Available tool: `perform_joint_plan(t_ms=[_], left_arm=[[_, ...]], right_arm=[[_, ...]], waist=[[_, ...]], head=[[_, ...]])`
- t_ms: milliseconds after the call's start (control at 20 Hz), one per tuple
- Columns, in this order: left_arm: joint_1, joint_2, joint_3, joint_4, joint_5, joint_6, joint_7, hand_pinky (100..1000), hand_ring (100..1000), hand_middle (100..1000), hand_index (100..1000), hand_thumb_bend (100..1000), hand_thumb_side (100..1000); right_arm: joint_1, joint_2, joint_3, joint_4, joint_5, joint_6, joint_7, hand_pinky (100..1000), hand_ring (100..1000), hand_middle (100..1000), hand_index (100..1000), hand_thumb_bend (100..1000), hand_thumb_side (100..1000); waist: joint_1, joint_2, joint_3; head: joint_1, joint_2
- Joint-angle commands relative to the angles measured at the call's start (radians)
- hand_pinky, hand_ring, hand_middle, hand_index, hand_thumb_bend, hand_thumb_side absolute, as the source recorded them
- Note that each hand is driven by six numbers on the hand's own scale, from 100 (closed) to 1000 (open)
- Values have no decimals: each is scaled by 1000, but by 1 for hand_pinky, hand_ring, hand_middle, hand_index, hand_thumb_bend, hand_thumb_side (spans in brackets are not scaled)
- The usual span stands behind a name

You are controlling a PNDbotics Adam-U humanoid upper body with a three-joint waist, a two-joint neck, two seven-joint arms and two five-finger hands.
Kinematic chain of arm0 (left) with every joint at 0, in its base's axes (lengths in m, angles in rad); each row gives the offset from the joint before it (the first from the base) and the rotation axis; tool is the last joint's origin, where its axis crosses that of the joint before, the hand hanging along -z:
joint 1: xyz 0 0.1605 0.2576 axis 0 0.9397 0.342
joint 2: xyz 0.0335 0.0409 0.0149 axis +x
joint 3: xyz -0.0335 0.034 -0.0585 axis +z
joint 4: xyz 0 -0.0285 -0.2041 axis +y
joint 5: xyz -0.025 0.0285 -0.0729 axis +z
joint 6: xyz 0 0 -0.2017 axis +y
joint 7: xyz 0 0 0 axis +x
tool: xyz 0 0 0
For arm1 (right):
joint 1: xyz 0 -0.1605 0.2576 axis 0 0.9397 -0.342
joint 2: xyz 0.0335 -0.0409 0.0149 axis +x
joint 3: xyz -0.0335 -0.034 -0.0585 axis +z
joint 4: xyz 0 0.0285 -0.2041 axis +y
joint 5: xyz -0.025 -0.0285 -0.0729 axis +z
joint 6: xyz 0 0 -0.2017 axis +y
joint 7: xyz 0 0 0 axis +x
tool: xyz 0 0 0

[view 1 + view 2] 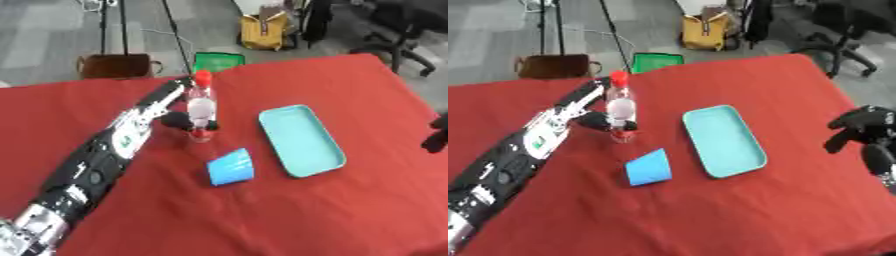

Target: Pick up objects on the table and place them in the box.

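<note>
A clear bottle [201, 107] with a red cap and a white label stands upright on the red table [262, 220], left of centre. My left hand [166, 107] comes in from the lower left and sits against the bottle's left side, fingers reaching up behind it and thumb curled round its lower part. A blue cup [231, 167] lies on its side just in front of the bottle. To the right lies a shallow light-teal box [302, 141], with nothing in it. My right hand [859, 125] hangs at the table's right edge, fingers loosely bent, holding nothing.
Beyond the table's far edge are a green crate [219, 61], a brown bag [114, 65], a yellow bag [262, 31], stand legs and an office chair [402, 30] on the floor. Bare red cloth stretches across the front of the table.
</note>
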Motion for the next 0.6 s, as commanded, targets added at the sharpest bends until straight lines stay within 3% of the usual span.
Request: perform_joint_plan(t_ms=[50, 300, 350, 400, 450, 500, 550, 600], left_arm=[[-30, 0, -8, -13, 6, -27, -15, 700, 917, 838, 909, 975, 578], [-38, -17, -17, -19, 27, -44, -35, 676, 884, 785, 860, 855, 521], [-38, -19, -16, -20, 30, -42, -31, 638, 846, 724, 794, 699, 508], [-39, -23, -13, -20, 37, -34, -22, 631, 838, 711, 782, 657, 512], [-39, -25, -11, -20, 44, -26, -11, 592, 803, 648, 725, 512, 469], [-39, -28, -7, -22, 53, -16, 2, 592, 803, 648, 725, 512, 469], [-38, -29, -6, -25, 62, -6, 15, 569, 781, 610, 691, 401, 379], [-37, -29, -6, -28, 71, 2, 30, 569, 781, 610, 691, 401, 379]], right_arm=[[-18, -11, -2, -7, -6, -156, 159, 610, 556, 689, 767, 191, 486], [-16, -9, -2, -8, -5, -153, 159, 610, 555, 689, 767, 190, 486], [-16, -9, -2, -8, -5, -152, 159, 610, 555, 689, 767, 190, 486], [-16, -8, -2, -8, -5, -152, 159, 610, 555, 689, 767, 190, 486], [-15, -8, -2, -8, -5, -151, 159, 610, 555, 689, 767, 190, 486], [-15, -8, -3, -8, -5, -151, 159, 610, 555, 689, 767, 190, 486], [-15, -8, -3, -8, -5, -151, 159, 610, 555, 689, 767, 189, 486], [-14, -9, -3, -8, -5, -150, 159, 610, 555, 689, 767, 189, 486]], waist=[[0, -13, -3], [3, -16, -7], [3, -18, -7], [2, -19, -8], [2, -20, -9], [2, -21, -9], [2, -22, -9], [2, -22, -9]], head=[[5, -12], [5, -15], [5, -16], [5, -17], [4, -18], [4, -19], [4, -20], [4, -21]])
